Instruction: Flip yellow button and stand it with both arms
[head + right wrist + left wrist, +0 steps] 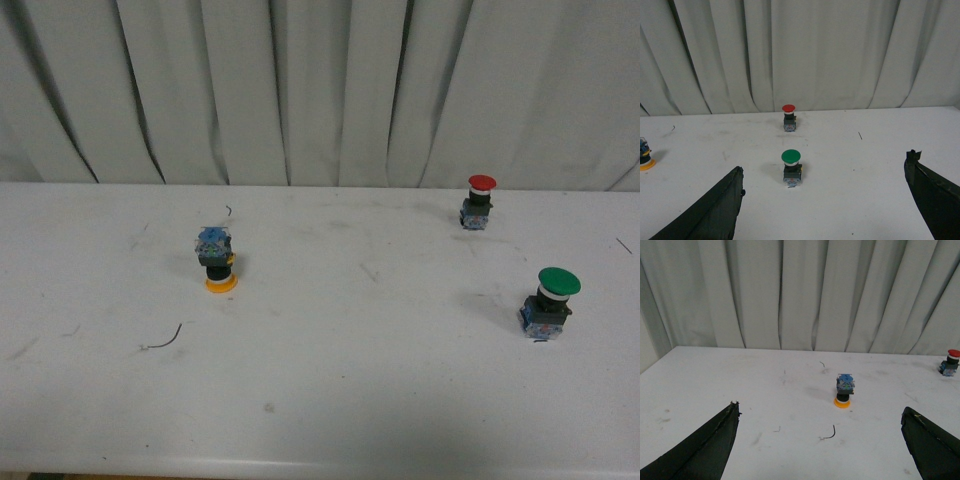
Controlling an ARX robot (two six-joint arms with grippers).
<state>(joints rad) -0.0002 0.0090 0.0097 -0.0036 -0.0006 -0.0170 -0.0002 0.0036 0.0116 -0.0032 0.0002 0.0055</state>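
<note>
The yellow button [217,260] stands upside down on the white table [330,400], its yellow-orange cap on the surface and its blue contact block on top. The left wrist view shows the yellow button [844,390] well ahead of my left gripper [821,415], which is open with nothing between its black fingers [715,440]. At the edge of the right wrist view the yellow button [644,156] is partly cut off. My right gripper [825,175] is open and empty too. Neither arm shows in the front view.
A red-capped button [479,201] stands upright at the back right, a green-capped button [548,302] nearer on the right. The green-capped button [791,167] lies ahead of my right gripper. A small curved wire scrap [162,341] lies front left. Grey curtains [320,90] hang behind.
</note>
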